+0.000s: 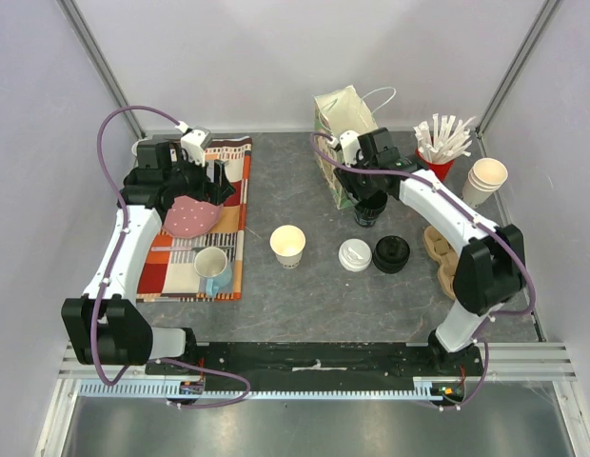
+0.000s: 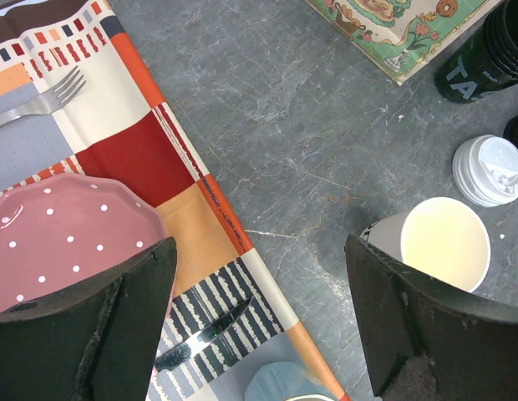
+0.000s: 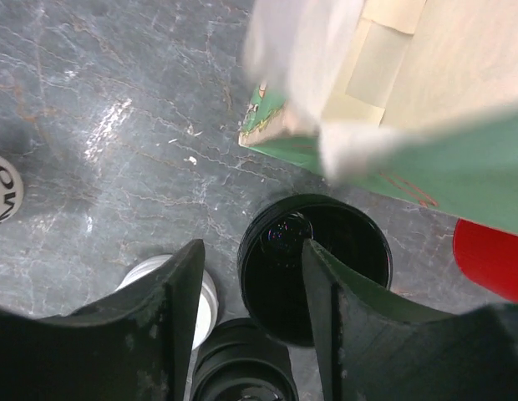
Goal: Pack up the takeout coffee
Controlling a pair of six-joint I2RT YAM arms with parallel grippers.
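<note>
Top external view: the paper bag (image 1: 344, 124) stands at the far side of the table (image 1: 295, 181), presumably as the packing target.
Takeout coffee: the pale cup (image 1: 287, 245) stands upright, near-left of the bag, uncapped. Its white lid (image 1: 354, 255) lies just beside it and probably has to go on first.
Right end effector (image 3: 252, 248): released, jaws parted above the black cup (image 3: 347, 251) at the bag's front, pinching nothing.
Left end effector (image 2: 259, 242): spread wide and empty above the placemat (image 1: 233, 205), well left of the bag, likely parked clear.
In the way: the black cup and the black lid (image 1: 391, 254) crowd the bag's front, and a cardboard carrier (image 1: 442, 255) lies near-right.
</note>
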